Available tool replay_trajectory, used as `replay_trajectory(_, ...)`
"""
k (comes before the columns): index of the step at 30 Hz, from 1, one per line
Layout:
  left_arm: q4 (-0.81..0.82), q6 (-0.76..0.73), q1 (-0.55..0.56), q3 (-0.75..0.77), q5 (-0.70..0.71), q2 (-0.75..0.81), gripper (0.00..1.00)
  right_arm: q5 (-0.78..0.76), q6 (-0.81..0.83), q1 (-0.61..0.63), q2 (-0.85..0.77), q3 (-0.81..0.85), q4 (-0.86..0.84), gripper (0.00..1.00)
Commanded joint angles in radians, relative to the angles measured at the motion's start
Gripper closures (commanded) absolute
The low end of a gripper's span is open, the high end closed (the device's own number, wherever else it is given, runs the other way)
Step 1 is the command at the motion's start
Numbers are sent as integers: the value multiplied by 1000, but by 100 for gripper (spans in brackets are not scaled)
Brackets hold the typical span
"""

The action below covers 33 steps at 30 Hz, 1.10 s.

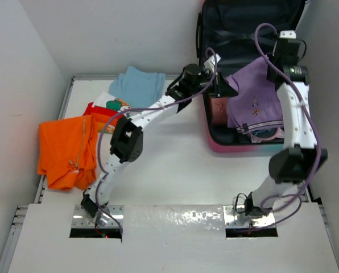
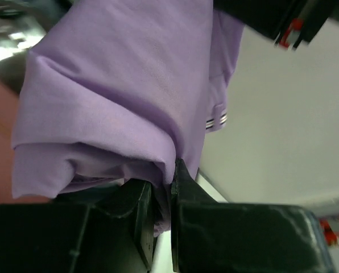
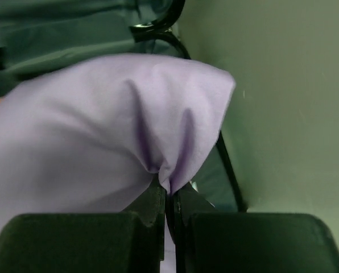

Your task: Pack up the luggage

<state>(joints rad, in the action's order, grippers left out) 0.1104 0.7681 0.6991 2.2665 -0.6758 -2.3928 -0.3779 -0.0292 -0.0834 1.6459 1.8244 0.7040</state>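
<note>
Top view: the luggage lies open at the far right of the table, pink shell rim toward the arms, dark-lined lid propped against the back wall. A purple shirt hangs spread over the open half, held up at two spots. The left gripper reaches in over the case's left rim and has the shirt's left edge; the right gripper is above the case, holding the shirt's upper corner. A pink garment lies inside under the shirt. To the left on the table: a light blue garment, a red and white printed piece, an orange garment, all well apart from the case. Left wrist: left gripper clamped tight on a bunched fold of the purple shirt, fingers nearly touching, striped trim at the hem. Right wrist: right gripper pinched closed on a puckered corner of the purple shirt, dark luggage lining behind it, wall to the right
</note>
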Motion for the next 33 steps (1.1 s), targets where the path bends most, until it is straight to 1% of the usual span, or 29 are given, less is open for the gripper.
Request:
replay_trajectory(1, 72, 30, -3, 88, 71, -42, 100, -141, 83, -7, 199, 201, -43, 100)
replay_trajectory(2, 48, 1, -4, 93, 94, -58, 100, -176, 81, -6, 239, 296, -14, 100)
replay_trajectory(3, 5, -54, -4, 88, 131, -63, 100, -179, 78, 0, 264, 311, -20, 100)
replay_trajectory(4, -17, -84, -4, 88, 152, -68, 100, -174, 68, 1, 259, 300, -34, 100)
replay_trajectory(5, -35, -117, -3, 70, 206, -65, 100, -196, 61, 1, 253, 288, -55, 100)
replay_trajectory(7, -54, -167, -9, 51, 245, -65, 100, -208, 37, 1, 241, 280, -29, 100)
replay_trajectory(8, -69, -193, -10, 56, 271, -68, 100, -194, 37, 1, 229, 260, -18, 100)
replay_trajectory(9, -78, -211, -13, 65, 283, -71, 100, -185, -4, 1, 210, 222, -26, 100)
replay_trajectory(10, -81, -228, -15, 71, 294, -71, 100, -174, -18, 4, 165, 119, -43, 100)
replay_trajectory(11, -83, -260, -15, 76, 312, -71, 100, -170, -26, 10, 138, 60, -104, 100)
replay_trajectory(13, -65, -262, -18, 68, 311, -81, 100, -199, -14, 16, 98, -92, -179, 100)
replay_trajectory(15, -63, -254, -19, 61, 305, -91, 100, -263, 11, 16, 121, -99, -190, 100)
replay_trajectory(19, -66, -294, -18, 18, 323, -98, 100, -306, 69, 13, 187, -47, -178, 100)
replay_trajectory(20, -72, -312, -18, 18, 352, -100, 100, -309, 75, 13, 201, -42, -184, 99)
replay_trajectory(21, -72, -322, -18, 18, 370, -101, 96, -312, 83, 13, 207, -37, -187, 92)
replay_trajectory(22, -72, -329, -19, 19, 386, -104, 89, -306, 87, 13, 213, -19, -183, 79)
replay_trajectory(23, -78, -342, -21, 21, 407, -105, 72, -303, 94, 13, 222, -7, -166, 71)
replay_trajectory(24, -81, -346, -23, 25, 410, -103, 65, -300, 97, 14, 239, 25, -153, 58)
replay_trajectory(25, -87, -358, -23, 28, 415, -101, 55, -287, 100, 14, 248, 42, -126, 31)
replay_trajectory(26, -94, -363, -23, 31, 417, -98, 53, -285, 103, 14, 262, 58, -112, 20)
replay_trajectory(27, -94, -366, -23, 31, 417, -95, 51, -286, 100, 16, 265, 81, -101, 3)
replay_trajectory(28, -95, -375, -23, 36, 418, -91, 43, -286, 98, 16, 267, 84, -89, 1)
replay_trajectory(31, -109, -378, -26, 47, 427, -82, 40, -274, 117, 17, 246, 65, -98, 1)
replay_trajectory(33, -148, -372, -29, 57, 432, -75, 34, -236, 168, 40, 223, 70, -86, 1)
